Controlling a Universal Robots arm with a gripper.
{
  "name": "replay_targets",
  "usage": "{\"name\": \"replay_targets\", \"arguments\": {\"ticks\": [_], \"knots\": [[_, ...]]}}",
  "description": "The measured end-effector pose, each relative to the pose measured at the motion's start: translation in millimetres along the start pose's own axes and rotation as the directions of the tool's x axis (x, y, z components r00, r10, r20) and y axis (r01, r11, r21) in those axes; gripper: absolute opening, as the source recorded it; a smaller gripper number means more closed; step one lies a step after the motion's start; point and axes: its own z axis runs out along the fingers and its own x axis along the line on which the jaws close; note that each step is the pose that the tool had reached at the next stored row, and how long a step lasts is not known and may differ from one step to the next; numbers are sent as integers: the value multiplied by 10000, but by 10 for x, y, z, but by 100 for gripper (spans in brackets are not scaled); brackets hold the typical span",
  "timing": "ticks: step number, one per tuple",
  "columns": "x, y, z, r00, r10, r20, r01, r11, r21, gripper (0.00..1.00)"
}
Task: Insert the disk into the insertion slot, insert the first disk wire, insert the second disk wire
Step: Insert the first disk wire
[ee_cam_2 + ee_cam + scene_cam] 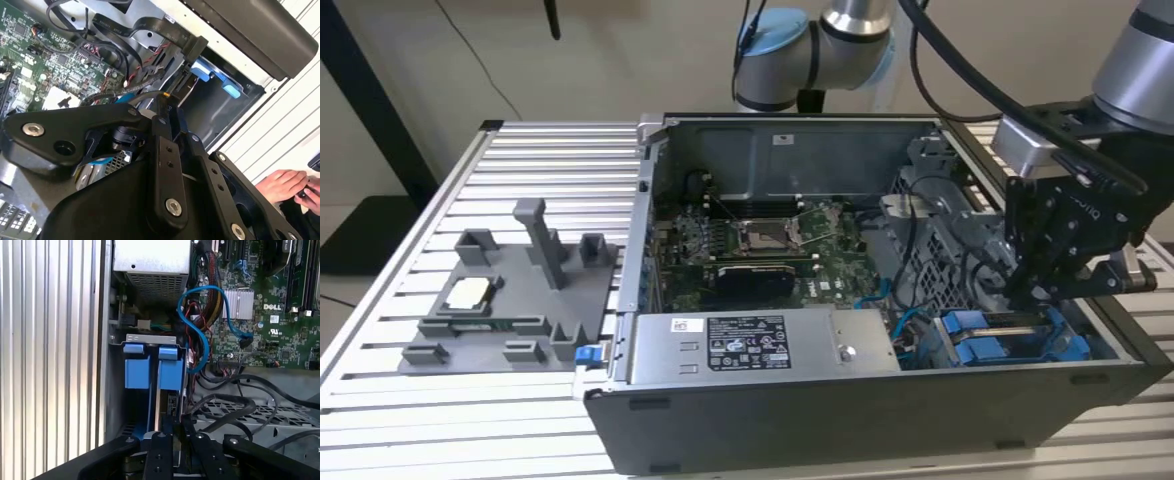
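Observation:
The disk (169, 374), in its blue carrier frame, stands edge-on in the insertion slot (150, 338) of the dark metal drive cage, beside a second blue-framed unit (136, 367). My gripper (172, 426) is directly above the disk, its black fingers closed on the disk's top edge. In the exterior view the gripper (1041, 295) hangs just over the blue frames (967, 338) at the case's front right corner. The second disk wire (192, 47), a flat black cable ending in a wide black plug, hangs loose beside the cage. Which cable is the first disk wire I cannot tell.
The open computer case (854, 400) lies on a slatted metal table (520, 180). Thin blue cables (200, 315) and black cable loops (235, 405) crowd the space next to the cage. A grey fixture tray (507, 300) sits at the exterior view's left. A person's hands (290, 185) rest outside the case.

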Motion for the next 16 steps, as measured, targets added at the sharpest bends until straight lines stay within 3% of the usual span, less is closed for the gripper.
{"name": "replay_targets", "arguments": {"ticks": [11, 16], "knots": [[5, -74, 87, 10000, -2, 24, 2, 10000, 29, 19], [8, -97, 125, 10000, 4, 70, -4, 10000, 29, 19]]}}
